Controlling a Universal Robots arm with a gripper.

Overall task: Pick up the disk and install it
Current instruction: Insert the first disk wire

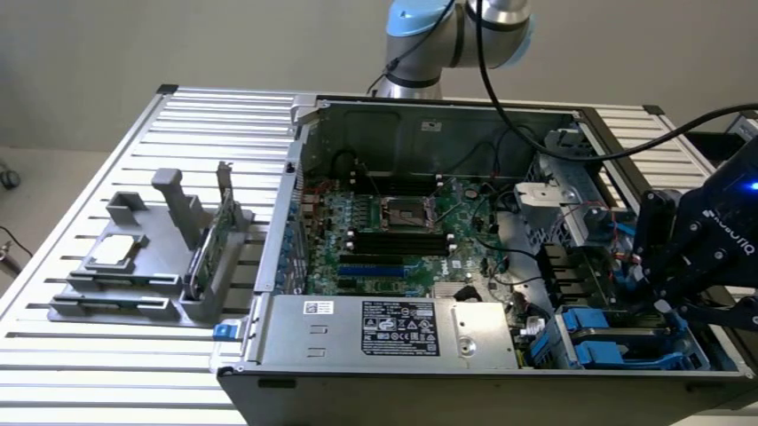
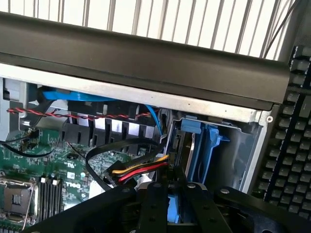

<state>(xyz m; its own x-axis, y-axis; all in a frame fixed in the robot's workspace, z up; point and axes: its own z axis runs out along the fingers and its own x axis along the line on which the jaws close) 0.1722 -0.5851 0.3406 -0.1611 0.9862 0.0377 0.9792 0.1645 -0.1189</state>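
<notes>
Exterior view: open black-and-silver desktop computer case (image 1: 355,373) lying on a slatted aluminium table (image 1: 106,373), green motherboard (image 1: 391,231) exposed. A silver power supply box with a black label (image 1: 397,328) sits along the near edge. The black two-finger gripper (image 1: 669,302) is at the exterior view's right, reaching down into the drive bay corner of the case. The disk (image 1: 616,342), a silver-grey metal drive with blue plastic rails, sits in that bay just beside and below the fingertips. At the exterior view's left, well apart from the case, a grey plastic fixture (image 1: 130,284) holds a small square silver chip (image 1: 115,253) and a thin green circuit card (image 1: 213,248) standing on edge. The grey-and-blue robot arm (image 1: 450,35) rises behind the case.

Wrist view: the gripper (image 2: 174,206) points into the bay. Its black fingers (image 2: 153,206) stand only a narrow gap apart, closed on the blue-railed near end of the disk (image 2: 182,148), which stands on edge inside the grey bay walls. A yellow-red-black wire bundle (image 2: 141,171) ends just beside the disk. A twisted red-black wire (image 2: 73,115) crosses above the motherboard (image 2: 29,170). A black keyboard (image 2: 289,145) lies outside the case wall.
</notes>
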